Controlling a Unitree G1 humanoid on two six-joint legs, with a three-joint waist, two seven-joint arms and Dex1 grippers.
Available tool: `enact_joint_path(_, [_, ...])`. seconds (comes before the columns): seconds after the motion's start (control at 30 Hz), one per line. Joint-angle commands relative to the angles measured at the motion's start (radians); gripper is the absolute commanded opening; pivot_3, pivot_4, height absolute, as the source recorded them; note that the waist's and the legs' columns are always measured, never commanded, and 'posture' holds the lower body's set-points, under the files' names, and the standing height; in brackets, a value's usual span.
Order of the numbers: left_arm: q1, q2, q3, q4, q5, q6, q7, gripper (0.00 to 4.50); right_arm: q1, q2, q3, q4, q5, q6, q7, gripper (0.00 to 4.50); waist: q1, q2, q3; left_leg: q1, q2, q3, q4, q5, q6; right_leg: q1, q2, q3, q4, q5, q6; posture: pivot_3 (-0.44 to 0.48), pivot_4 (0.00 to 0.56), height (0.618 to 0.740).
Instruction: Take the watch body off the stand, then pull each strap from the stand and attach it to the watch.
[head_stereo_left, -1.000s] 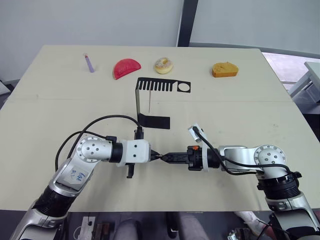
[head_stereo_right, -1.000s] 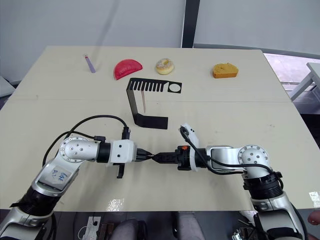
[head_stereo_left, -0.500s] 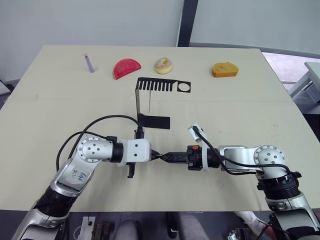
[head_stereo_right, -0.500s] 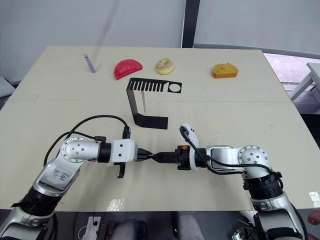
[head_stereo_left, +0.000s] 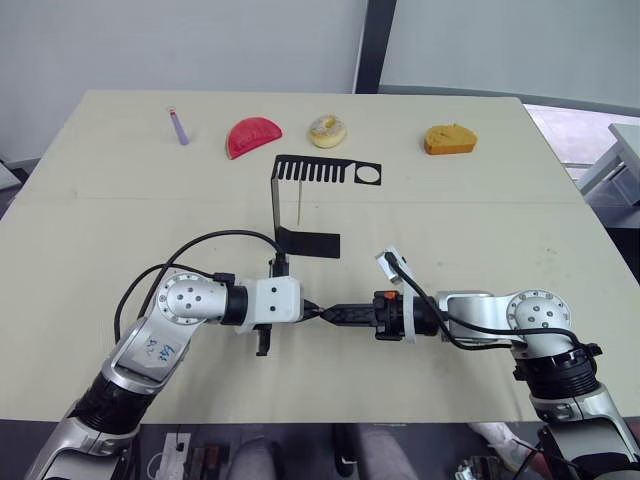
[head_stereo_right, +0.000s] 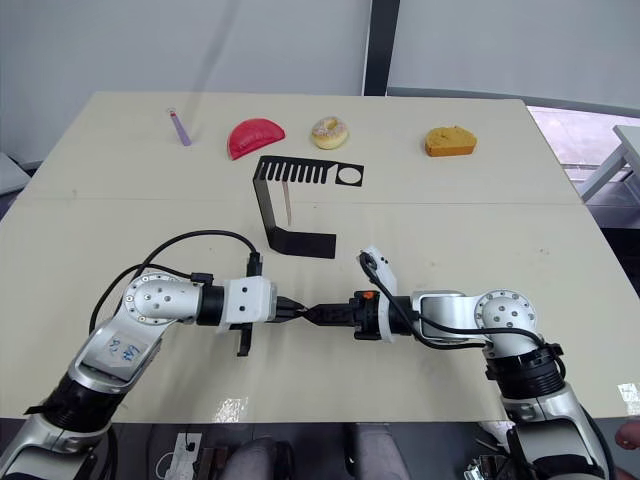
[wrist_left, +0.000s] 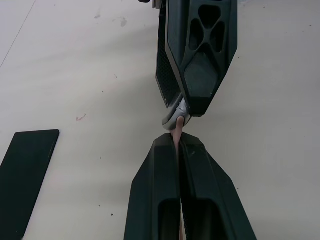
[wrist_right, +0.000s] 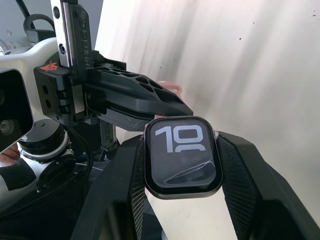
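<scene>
While the left gripper is pinched tight on a pink-beige strap, its tips meet the right gripper head-on just above the worktop — the strap's end touching the watch body. The right gripper is clamped on the watch body, screen facing the far side of the table. Beyond both grippers, well apart, stands the stand — a second strap hanging from its slots.

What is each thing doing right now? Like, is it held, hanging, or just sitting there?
watch body: off the stand, clamped in the right gripper
strap: pinched in the left gripper, tip at the watch body's edge
other strap: hanging from the stand's comb
stand: upright on the table
doughnut: lying untouched
</scene>
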Motion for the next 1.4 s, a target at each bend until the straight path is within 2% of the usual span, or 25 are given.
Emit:
enact_joint_path(0.03, [-0.021, -0.011, -0.011, -0.04, -0.008, -0.003, 0.011, 0.0, -0.017, 0.018, 0.01, -0.05, 0.059, 0.002, 0.022, 1.6, 0.0, 0.0, 0.0, 0.0, 0.0, 0.0, 0.0, 0.0, 0.0, 0.0, 0.0, 0.0, 0.0, 0.0, 0.0, 0.0, 0.15, 0.74])
enact_joint_path(0.4, [-0.018, -0.009, 0.008, -0.054, -0.034, 0.012, 0.004, 0.0, -0.015, 0.019, 0.01, -0.051, 0.058, 0.001, 0.022, 1.6, 0.0, 0.0, 0.0, 0.0, 0.0, 0.0, 0.0, 0.0, 0.0, 0.0, 0.0, 0.0, 0.0, 0.0, 0.0, 0.0, 0.15, 0.74])
enact_joint_path(0.5, [0.013, 0.037, 0.053, -0.076, -0.066, 0.018, -0.024, 0.9, -0.012, 0.016, 0.01, -0.054, 0.057, 0.002, 0.024, 1.6, -0.002, 0.0, 0.0, 0.0, 0.0, 0.0, 0.0, 0.0, 0.0, 0.0, 0.0, 0.0, 0.0, 0.0, 0.0, 0.0, 0.15, 0.74])
enact_joint_path(0.57, [0.039, 0.076, 0.085, -0.084, -0.091, 0.019, -0.045, 1.78, -0.01, 0.013, 0.009, -0.057, 0.057, 0.001, 0.024, 1.6, -0.002, 0.0, 0.0, 0.0, 0.0, 0.0, 0.0, 0.0, 0.0, 0.0, 0.0, 0.0, 0.0, 0.0, 0.0, 0.0, 0.15, 0.74])
enact_joint_path(0.67, [0.186, 0.216, 0.27, -0.053, -0.12, -0.03, -0.096, 3.2, -0.007, -0.01, -0.009, -0.072, 0.03, 0.005, 0.061, 1.6, -0.014, 0.0, 0.0, 0.001, 0.001, 0.0, -0.001, 0.0, 0.0, 0.0, 0.0, 0.0, 0.0, 0.0, 0.0, 0.0, 0.15, 0.74])
enact_joint_path(0.73, [0.262, 0.26, 0.37, -0.03, -0.165, -0.06, -0.123, 4.19, -0.007, -0.028, -0.021, -0.1, -0.034, 0.01, 0.126, 1.6, -0.017, 0.0, 0.0, 0.0, 0.001, 0.0, -0.001, 0.0, 0.0, -0.002, 0.0, 0.0, 0.0, 0.0, -0.001, 0.0, 0.15, 0.74])
enact_joint_path(0.77, [0.287, 0.263, 0.415, -0.023, -0.195, -0.067, -0.127, 4.5, -0.004, -0.036, -0.028, -0.131, -0.1, -0.008, 0.184, 1.6, -0.015, 0.0, 0.0, -0.001, 0.001, 0.0, -0.001, 0.0, 0.0, -0.002, 0.0, 0.0, 0.0, 0.0, -0.001, 0.0, 0.15, 0.74])
enact_joint_path(0.83, [0.327, 0.25, 0.511, -0.016, -0.286, -0.062, -0.144, 4.5, 0.012, -0.081, -0.022, -0.228, -0.288, -0.088, 0.35, 1.6, -0.006, 0.0, 0.0, -0.001, 0.001, 0.0, 0.0, 0.0, 0.0, -0.002, 0.0, -0.001, 0.0, 0.0, -0.001, 0.0, 0.15, 0.74])
enact_joint_path(0.93, [0.37, 0.222, 0.629, -0.026, -0.42, -0.009, -0.144, 4.5, 0.073, -0.2, 0.063, -0.38, -0.71, -0.403, 0.692, 1.6, 0.01, 0.001, 0.001, -0.003, 0.0, -0.001, 0.0, -0.001, 0.002, -0.002, -0.001, -0.003, -0.003, 0.0, 0.001, 0.0, 0.15, 0.74])
enact_joint_path(1.03, [0.402, 0.205, 0.697, -0.025, -0.502, 0.016, -0.145, 4.5, 0.146, -0.271, 0.144, -0.382, -1.095, -0.818, 0.938, 1.6, 0.015, 0.0, 0.0, -0.004, 0.001, -0.002, -0.001, -0.003, 0.002, 0.0, 0.0, -0.005, -0.008, 0.0, 0.002, 0.0, 0.15, 0.74])
enact_joint_path(1.1, [0.428, 0.205, 0.722, -0.025, -0.533, 0.01, -0.164, 4.5, 0.199, -0.279, 0.153, -0.328, -1.264, -1.061, 1.043, 1.6, 0.018, 0.0, 0.0, -0.004, 0.0, -0.002, -0.001, -0.004, 0.002, 0.0, 0.0, -0.006, -0.009, 0.0, 0.002, 0.0, 0.15, 0.74])
enact_joint_path(1.23, [0.456, 0.218, 0.742, -0.034, -0.594, 0.025, -0.191, 4.5, 0.229, -0.244, 0.127, -0.254, -1.365, -1.286, 1.159, 1.6, 0.016, 0.0, 0.0, -0.003, 0.001, 0.0, 0.0, -0.004, 0.002, 0.0, 0.0, -0.005, -0.008, 0.0, 0.002, 0.0, 0.15, 0.74])
enact_joint_path(1.4, [0.454, 0.221, 0.744, -0.028, -0.632, 0.02, -0.207, 4.5, 0.167, -0.18, 0.159, -0.204, -1.413, -1.319, 1.218, 1.6, 0.013, 0.0, 0.0, 0.001, 0.001, 0.0, 0.006, -0.004, 0.002, 0.003, 0.0, -0.004, -0.001, 0.0, 0.001, 0.0, 0.15, 0.74])
